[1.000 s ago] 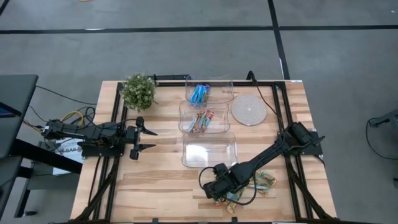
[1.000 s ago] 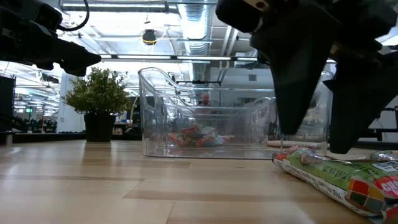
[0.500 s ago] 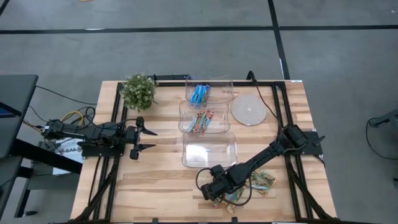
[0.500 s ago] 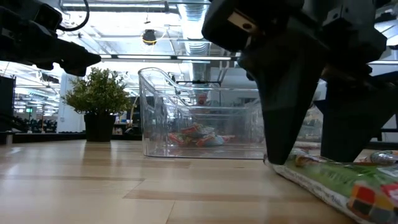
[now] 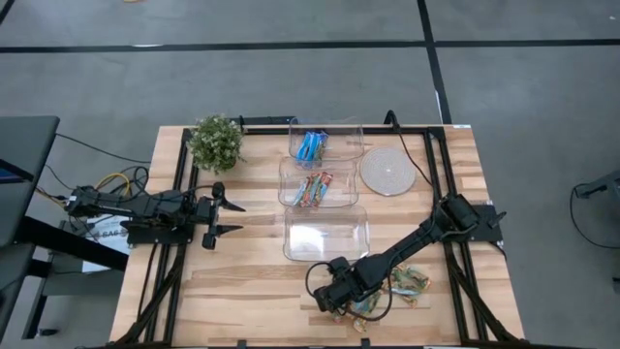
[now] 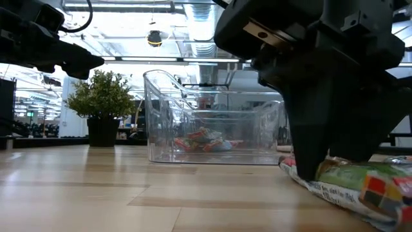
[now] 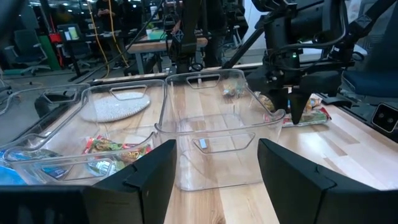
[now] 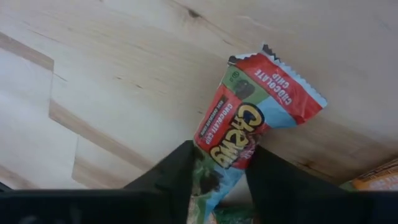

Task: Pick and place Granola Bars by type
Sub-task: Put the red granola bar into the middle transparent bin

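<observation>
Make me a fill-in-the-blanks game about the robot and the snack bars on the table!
1. The right gripper has its fingers on either side of a red and green ____ bar.
2. The bright blue bars lie in the clear tub nearest the ____.
3. The tub closest to the right gripper holds ____ bars.
4. The left gripper waits with its fingers ____.

Missing words: granola; plant; no; open

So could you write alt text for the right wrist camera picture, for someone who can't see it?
A red-and-green Chewy chocolate chip granola bar lies on the light wooden table, its near end between the right gripper's two dark fingers. The corner of an orange wrapper peeks in at the edge.
</observation>
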`<action>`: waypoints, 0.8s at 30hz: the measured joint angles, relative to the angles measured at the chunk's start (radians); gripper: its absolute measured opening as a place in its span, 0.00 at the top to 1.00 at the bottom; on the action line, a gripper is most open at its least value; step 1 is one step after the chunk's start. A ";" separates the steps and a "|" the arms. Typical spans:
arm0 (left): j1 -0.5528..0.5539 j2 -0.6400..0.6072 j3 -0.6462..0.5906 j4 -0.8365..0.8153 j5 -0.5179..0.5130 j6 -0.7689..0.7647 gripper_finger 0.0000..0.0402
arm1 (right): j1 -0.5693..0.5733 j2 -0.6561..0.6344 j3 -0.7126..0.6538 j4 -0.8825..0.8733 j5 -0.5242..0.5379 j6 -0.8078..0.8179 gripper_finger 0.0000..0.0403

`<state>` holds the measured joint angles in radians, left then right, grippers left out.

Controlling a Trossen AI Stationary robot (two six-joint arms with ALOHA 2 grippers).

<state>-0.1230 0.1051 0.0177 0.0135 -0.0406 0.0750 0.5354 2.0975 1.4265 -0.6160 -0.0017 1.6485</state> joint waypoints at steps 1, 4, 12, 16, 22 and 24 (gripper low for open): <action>0.000 0.000 0.000 0.000 0.000 0.000 0.45 | 0.001 0.000 0.000 -0.001 0.000 0.000 0.70; 0.000 0.000 0.000 0.000 0.000 0.000 0.45 | 0.001 0.001 0.000 0.000 0.000 0.000 0.78; 0.000 0.000 0.000 0.000 0.000 0.000 0.45 | 0.012 -0.011 -0.003 0.046 0.008 -0.059 0.89; 0.000 0.000 0.000 0.000 0.000 0.000 0.45 | 0.027 -0.016 -0.003 0.114 0.009 -0.194 0.92; 0.000 0.000 0.000 0.000 0.000 0.000 0.45 | 0.050 -0.020 -0.002 0.229 0.027 -0.417 0.94; 0.000 0.000 0.000 0.000 0.001 0.000 0.45 | 0.051 -0.021 -0.002 0.218 0.038 -0.487 0.94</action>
<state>-0.1230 0.1051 0.0177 0.0135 -0.0399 0.0750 0.5866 2.0766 1.4246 -0.3981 0.0363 1.1620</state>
